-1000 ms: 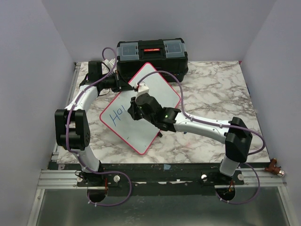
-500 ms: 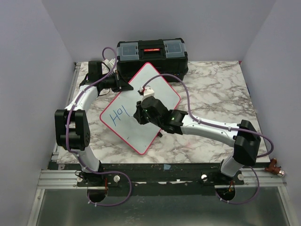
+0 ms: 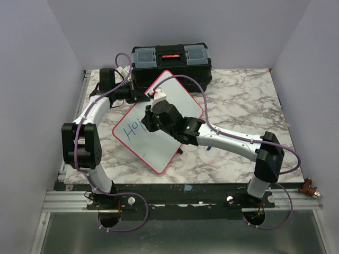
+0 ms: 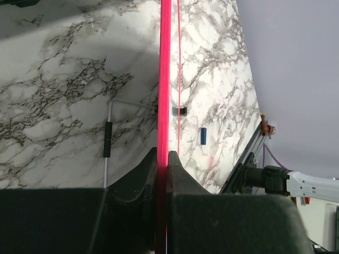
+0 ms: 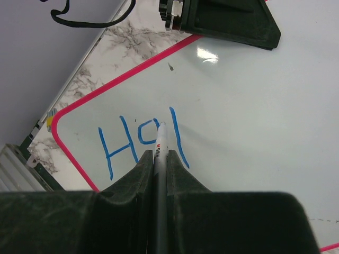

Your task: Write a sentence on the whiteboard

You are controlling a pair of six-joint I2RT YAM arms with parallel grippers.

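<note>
The whiteboard (image 3: pixel 159 124), white with a red-pink frame, lies tilted as a diamond on the marble table. Blue letters "Hol" (image 5: pixel 140 143) are written near its left corner. My left gripper (image 3: pixel 139 95) is shut on the board's upper-left frame edge (image 4: pixel 164 106), seen edge-on in the left wrist view. My right gripper (image 3: pixel 148 117) is shut on a marker (image 5: pixel 160 145), whose tip sits on the board between the "o" and the "l". The left gripper's dark fingers (image 5: pixel 228 21) show at the top of the right wrist view.
A black toolbox (image 3: pixel 170 63) stands behind the board at the table's back. A blue marker cap (image 4: pixel 203 135) lies on the marble to the right of the board. Purple walls close in left, right and back. A metal rail (image 3: pixel 159 198) runs along the near edge.
My right gripper moved down and right along the board half a second ago, then back up and left to the letters. A third letter stroke was already there. The left arm and board stayed still.
</note>
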